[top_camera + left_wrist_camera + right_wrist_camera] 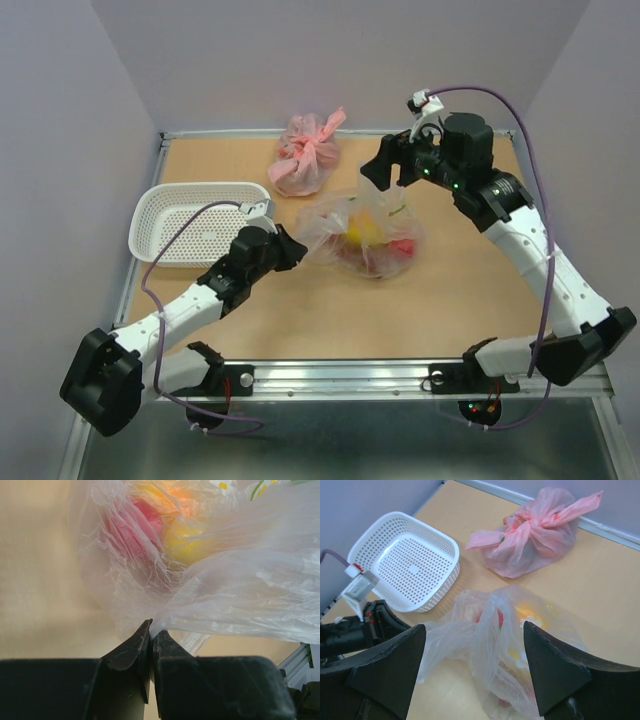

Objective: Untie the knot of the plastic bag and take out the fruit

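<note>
The clear plastic bag (365,235) lies mid-table with fruit inside: a yellow one (365,228) and a red one (401,247). My left gripper (297,250) is shut on the bag's left edge; in the left wrist view the jaws (151,632) pinch a fold of film, with red (135,525) and yellow (187,540) fruit behind. My right gripper (385,168) is open above the bag's far side. In the right wrist view (474,630) a loose upright ear of the bag (492,630) stands between the fingers, ungripped. I cannot make out a tied knot.
A white basket (195,222) stands left of the bag, also in the right wrist view (405,555). A tied pink bag (308,155) lies behind, near the back edge, and shows in the right wrist view (535,530). Grey walls enclose the table.
</note>
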Controlling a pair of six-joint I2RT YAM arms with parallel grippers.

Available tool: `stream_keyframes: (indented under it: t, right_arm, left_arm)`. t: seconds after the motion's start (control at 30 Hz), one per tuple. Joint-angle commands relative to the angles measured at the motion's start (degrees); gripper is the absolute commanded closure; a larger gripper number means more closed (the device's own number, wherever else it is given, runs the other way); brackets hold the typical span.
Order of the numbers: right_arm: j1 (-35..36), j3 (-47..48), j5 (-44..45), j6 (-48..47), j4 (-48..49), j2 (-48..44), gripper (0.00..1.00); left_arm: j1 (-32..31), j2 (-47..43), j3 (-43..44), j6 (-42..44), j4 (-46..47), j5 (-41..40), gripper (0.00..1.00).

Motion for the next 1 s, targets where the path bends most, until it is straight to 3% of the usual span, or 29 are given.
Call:
stream_keyframes:
  t: [0.0,0.13,0.2,0.27,0.3,0.33,0.5,0.7,0.97]
  right_arm:
    - [1.78,5.0,3.22,-2.93,-1.43,5.4,0.17]
    - [4.85,3.95,6.12,-4.51,-1.34,9.98,0.18]
    - [5.73,1.49,6.39,-4.78,-1.34,10.07,0.23]
    - [6.7,-2.7,6.48,-4.17,-1.43,7.89,0.54]
    - [6.88,-4.65,6.48,-3.82,-1.43,6.4,0.86]
    - [6.97,-7.37,6.74,-2.86,-1.43,4.82,0.97]
    - [6.97,-25.12,7.36,1.36,-4.41,-7.48,1.0]
    - [7.05,-43.22,6.82,19.25,-7.75,-14.35,1.0]
    - [7.05,-52.65,13.41,37.48,-7.67,-15.68,1.0]
  left_arm:
    - [-1.31,-0.48,2.87,1.0,2.68,-3.45,0.85]
    - [-1.84,-0.92,2.17,0.38,2.68,-4.61,0.85]
    - [-1.76,-1.1,1.73,0.03,2.68,-5.4,0.85]
    - [-1.76,-1.36,1.38,-0.93,2.33,-7.58,0.85]
    - [-1.84,-1.36,1.29,-2.07,2.15,-8.56,0.85]
    - [-1.76,-1.36,1.38,-2.78,1.89,-9.61,0.85]
    - [-1.23,0.66,3.83,-6.64,0.4,-15.59,0.85]
    - [3.16,5.84,7.08,-12.18,3.46,-13.42,0.85]
    - [5.54,15.59,14.47,-12.63,7.33,-8.04,0.85]
